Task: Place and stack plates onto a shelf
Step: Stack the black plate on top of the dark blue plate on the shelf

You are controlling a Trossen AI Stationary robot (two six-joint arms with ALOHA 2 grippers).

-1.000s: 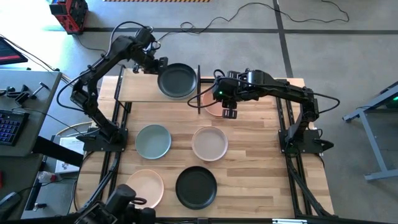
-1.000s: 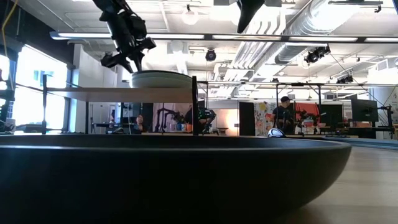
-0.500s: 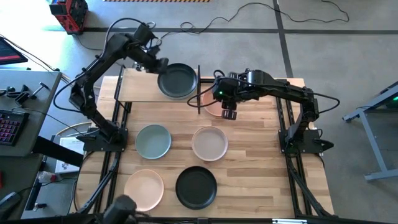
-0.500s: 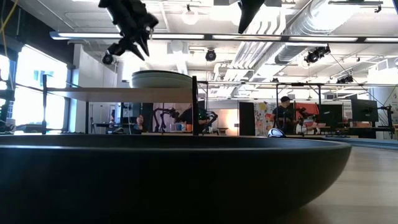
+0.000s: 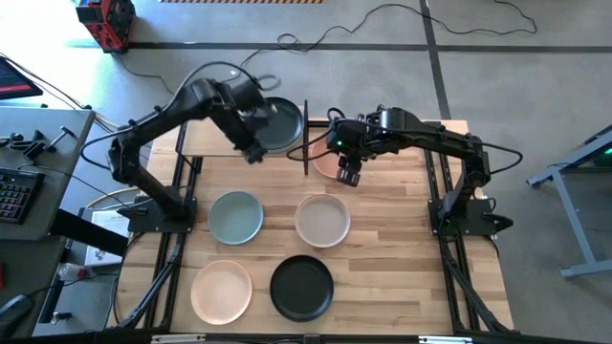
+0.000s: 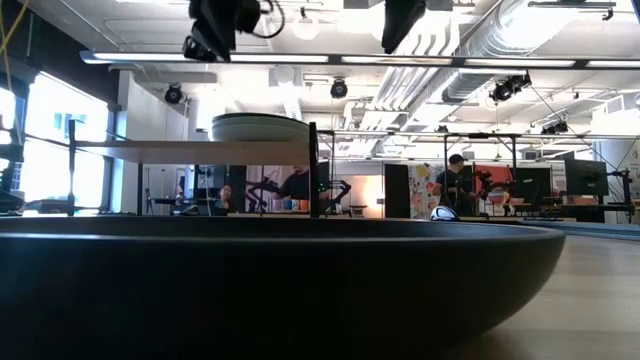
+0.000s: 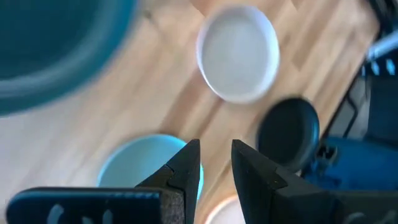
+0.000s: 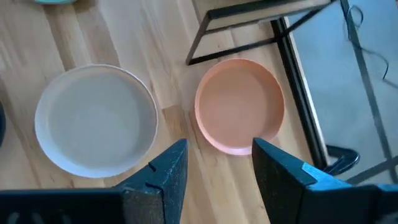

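The left tool (image 5: 251, 151) hovers at upper centre of the high view, its arm covering part of the dark plate (image 5: 282, 125) stacked on the shelf (image 5: 206, 141); its fingers stand narrowly parted, holding nothing. The right tool (image 5: 350, 175), jaws partly open and empty, hangs over the salmon plate (image 8: 239, 113), half hidden below it. In the low view a black plate (image 6: 280, 290) fills the foreground, blocking the table.
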